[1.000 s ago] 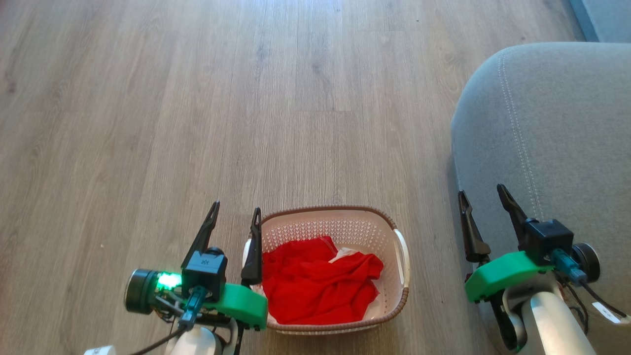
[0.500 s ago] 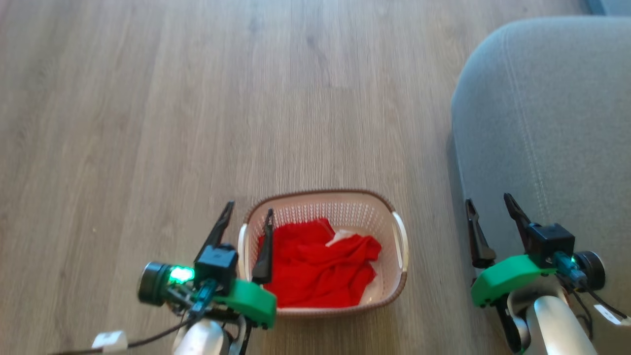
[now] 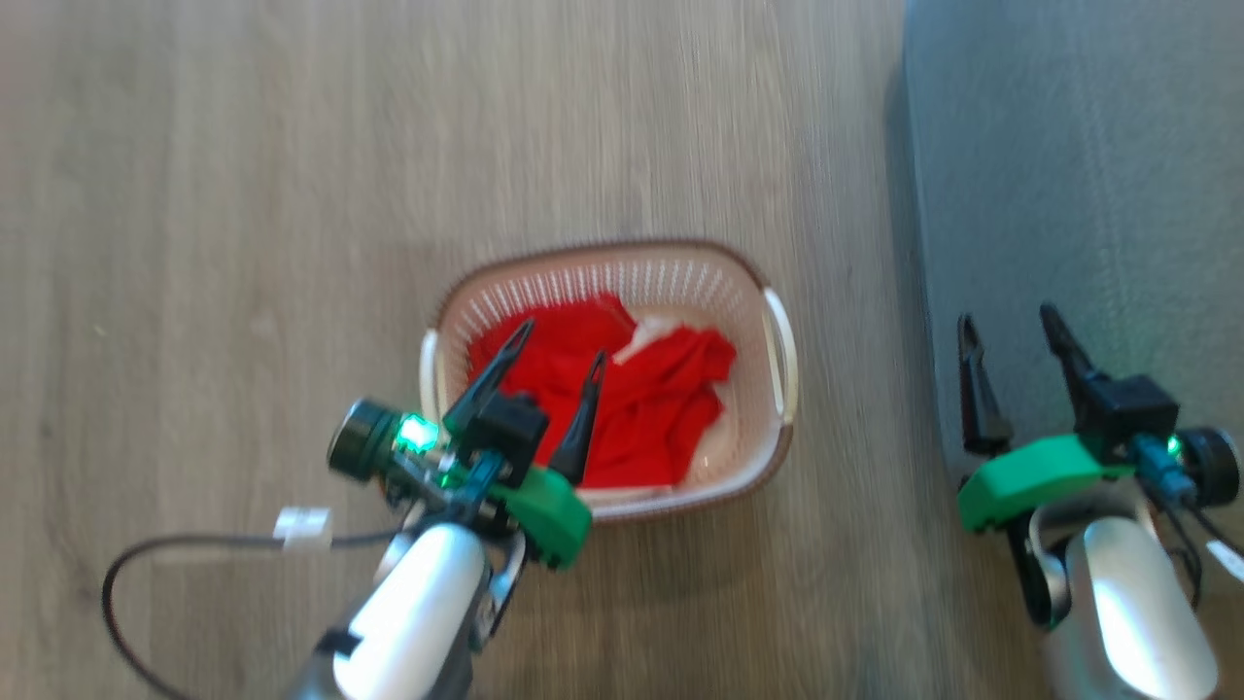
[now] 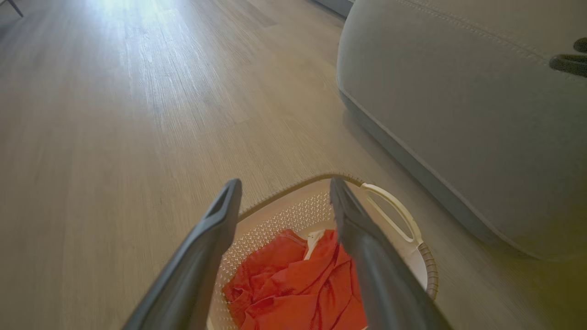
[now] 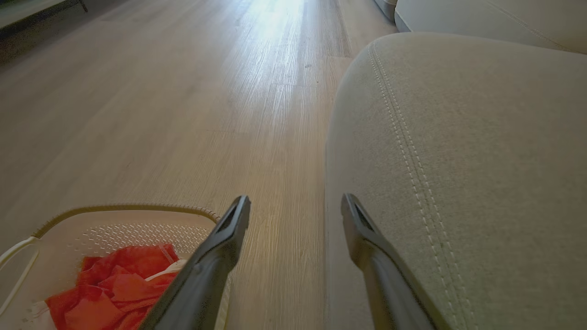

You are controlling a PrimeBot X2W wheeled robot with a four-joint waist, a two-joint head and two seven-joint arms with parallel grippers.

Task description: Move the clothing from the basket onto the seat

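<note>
So the red clothing [image 3: 666,384] is all bunched up in the bottom of the basket [image 3: 583,255], with a bit of white poking out near the middle. None of it is on the seat [image 3: 1069,175] yet. The basket sits on the wood floor [image 3: 243,194] just beside the seat, which makes sense: short trip for each piece.

The left gripper [image 3: 565,339] hangs right over the pile with its fingers spread wide and nothing between them, looks lined up to drop in and pinch a fold. The head view is pretty smeared, so I can't say for sure whether the tips are touching fabric; from the left wrist view I'd guess they're a bit above it.

The right gripper [image 3: 1006,314] is also wide open and empty, parked over the seat's near edge, probably just keeping out of the way.
</note>
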